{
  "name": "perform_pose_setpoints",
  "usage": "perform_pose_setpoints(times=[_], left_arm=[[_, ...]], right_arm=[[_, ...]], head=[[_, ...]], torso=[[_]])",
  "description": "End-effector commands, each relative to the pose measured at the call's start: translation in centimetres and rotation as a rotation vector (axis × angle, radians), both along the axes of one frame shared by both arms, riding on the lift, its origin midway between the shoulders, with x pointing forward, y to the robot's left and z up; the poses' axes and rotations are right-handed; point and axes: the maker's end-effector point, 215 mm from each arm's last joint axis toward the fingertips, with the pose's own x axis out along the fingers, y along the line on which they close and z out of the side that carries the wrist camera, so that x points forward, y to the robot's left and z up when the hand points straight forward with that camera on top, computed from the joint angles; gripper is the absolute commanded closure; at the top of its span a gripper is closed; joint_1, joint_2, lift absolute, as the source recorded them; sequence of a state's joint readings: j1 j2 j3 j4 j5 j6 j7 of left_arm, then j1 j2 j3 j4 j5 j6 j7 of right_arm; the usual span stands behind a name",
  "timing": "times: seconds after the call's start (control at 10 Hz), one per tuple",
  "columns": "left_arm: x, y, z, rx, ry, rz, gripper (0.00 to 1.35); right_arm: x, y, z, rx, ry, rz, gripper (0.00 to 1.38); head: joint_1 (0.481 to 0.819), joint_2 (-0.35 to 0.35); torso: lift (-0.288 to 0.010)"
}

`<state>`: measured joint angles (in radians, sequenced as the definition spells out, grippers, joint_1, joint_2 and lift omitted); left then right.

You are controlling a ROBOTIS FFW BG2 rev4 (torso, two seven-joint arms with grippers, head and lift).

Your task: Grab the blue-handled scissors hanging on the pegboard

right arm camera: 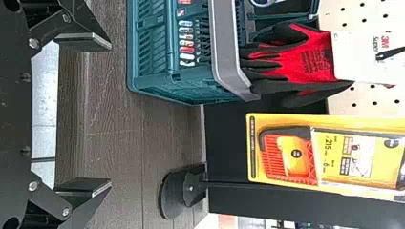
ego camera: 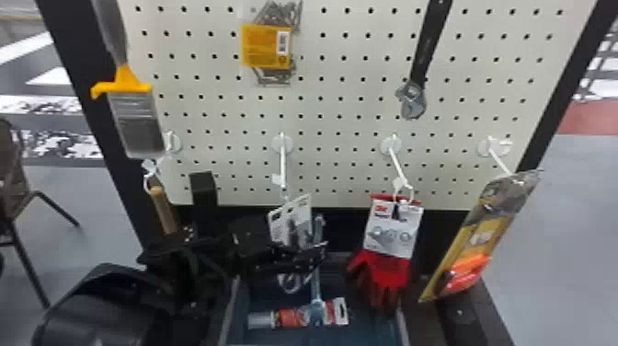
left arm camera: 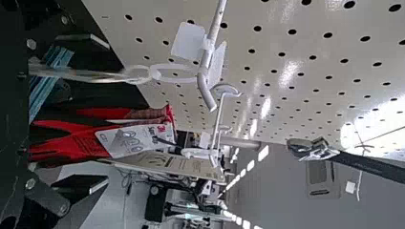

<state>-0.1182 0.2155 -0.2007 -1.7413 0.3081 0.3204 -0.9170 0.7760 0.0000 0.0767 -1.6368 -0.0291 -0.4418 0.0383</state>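
Note:
In the head view, the packaged scissors hang below a white hook, their card tilted and pale handle loops lower down. My left gripper is beside them, covering their middle. In the left wrist view, a thin package hangs edge-on from a clear ring, nearer the upper finger; my left gripper stands open, its fingers wide apart. The right wrist view has my right gripper open over the floor, away from the pegboard's items, with nothing between its fingers.
Red gloves hang right of the scissors, with a yellow saw package farther right. A brush and wooden handle are on the left. Underneath is a basket holding items. A wrench hangs above.

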Motion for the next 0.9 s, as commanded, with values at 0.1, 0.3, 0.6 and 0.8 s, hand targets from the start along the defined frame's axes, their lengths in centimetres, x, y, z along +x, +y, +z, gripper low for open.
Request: perform_pose_setpoints(times=[0.1, 0.3, 0.6, 0.8], left_arm=[[-0.03, 0.0, -0.67, 0.018, 0.014, 0.0, 0.83], [-0.04, -0.2, -0.8, 0.032, 0.005, -0.002, 0.95], [0.06, -0.18, -0.16, 0.029, -0.034, 0.005, 1.17], [0.05, -0.22, -0.13, 0.028, -0.03, 0.003, 1.17]], right_arm=[[0.03, 0.05, -0.08, 0.001, 0.001, 0.001, 0.27], [0.03, 0.05, -0.08, 0.001, 0.001, 0.001, 0.27], [-0.04, 0.06, -0.2, 0.001, 0.003, 0.001, 0.27], [0.07, 0.09, -0.13, 0.001, 0.001, 0.003, 0.27]], head=[[0.549, 0.0], [0.549, 0.0], [0.549, 0.0], [0.549, 0.0]], torso=[[-0.1], [-0.1], [-0.1], [-0.1]])
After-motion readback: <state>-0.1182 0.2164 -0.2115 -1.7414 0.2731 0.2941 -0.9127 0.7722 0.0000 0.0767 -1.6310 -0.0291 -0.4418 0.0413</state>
